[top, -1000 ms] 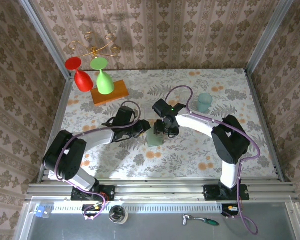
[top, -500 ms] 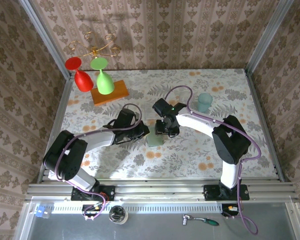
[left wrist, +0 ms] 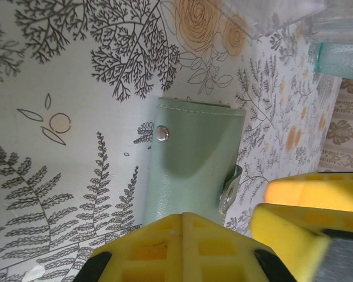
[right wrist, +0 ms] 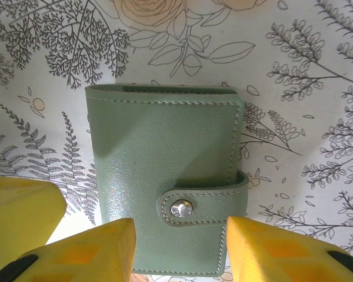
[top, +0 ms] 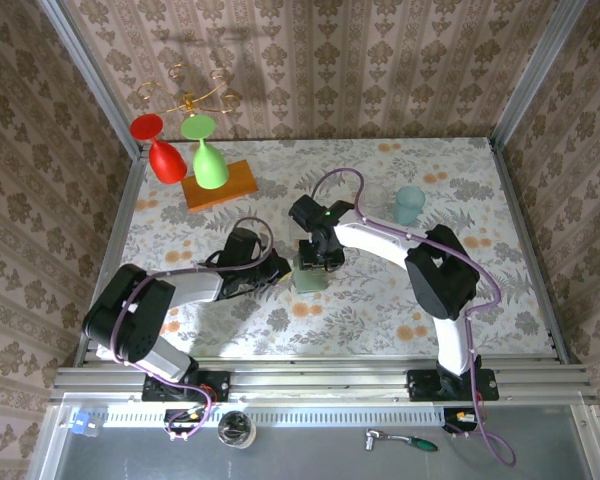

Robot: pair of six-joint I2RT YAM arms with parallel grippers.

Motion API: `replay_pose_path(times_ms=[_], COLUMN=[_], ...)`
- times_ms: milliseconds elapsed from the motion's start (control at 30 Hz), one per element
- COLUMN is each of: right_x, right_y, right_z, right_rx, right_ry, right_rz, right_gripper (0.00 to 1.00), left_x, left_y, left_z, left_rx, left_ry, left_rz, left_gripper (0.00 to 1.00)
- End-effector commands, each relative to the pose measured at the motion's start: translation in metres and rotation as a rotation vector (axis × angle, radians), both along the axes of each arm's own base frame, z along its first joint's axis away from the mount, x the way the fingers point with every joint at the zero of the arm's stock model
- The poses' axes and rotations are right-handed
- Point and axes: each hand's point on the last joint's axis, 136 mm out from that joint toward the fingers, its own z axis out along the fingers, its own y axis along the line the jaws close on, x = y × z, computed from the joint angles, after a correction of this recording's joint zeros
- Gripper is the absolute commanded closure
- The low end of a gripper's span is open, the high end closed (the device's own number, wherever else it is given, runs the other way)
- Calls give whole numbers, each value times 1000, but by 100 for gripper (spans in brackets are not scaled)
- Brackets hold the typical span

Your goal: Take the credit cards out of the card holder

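The card holder [top: 310, 277] is a pale sage-green wallet lying flat and closed on the floral table [top: 386, 287], its snap tab [right wrist: 191, 207] fastened. The credit cards are hidden inside it. My left gripper [left wrist: 183, 218] is shut, its yellow fingertips meeting at the card holder's [left wrist: 191, 164] near edge; I cannot tell whether they pinch it. My right gripper [right wrist: 180, 247] is open just above the card holder [right wrist: 165, 147], one finger on each side of the snap tab. In the top view the left gripper [top: 283, 270] sits at the wallet's left side and the right gripper [top: 317, 257] at its far end.
A translucent teal cup [top: 410, 204] stands at the back right. An upturned green glass [top: 209, 163] and a red glass [top: 163, 152] hang from a gold rack above an orange wooden block at the back left. Patterned walls close in the table on three sides.
My left gripper has shut and settled at the wallet's left edge. My right gripper has shifted left over the wallet and its fingers have narrowed.
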Motion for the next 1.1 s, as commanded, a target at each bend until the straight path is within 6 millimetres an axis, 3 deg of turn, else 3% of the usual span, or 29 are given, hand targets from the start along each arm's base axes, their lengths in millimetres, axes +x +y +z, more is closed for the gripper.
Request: replay_pose_path(times_ms=[0, 667, 1067], right_x=[-6, -9, -10], right_y=[-3, 1, -1], right_z=[-5, -30, -37], right_rx=[-64, -128, -130], right_ry=[37, 104, 107], right_rz=[37, 88, 86], right_gripper=[54, 64, 79], left_x=[3, 5, 6], left_y=[0, 2, -16], left_z=[11, 5, 0], left_rx=[-45, -72, -80], left_ry=[-27, -10, 20], left_rz=[13, 22, -35], left_gripper=[100, 100, 100])
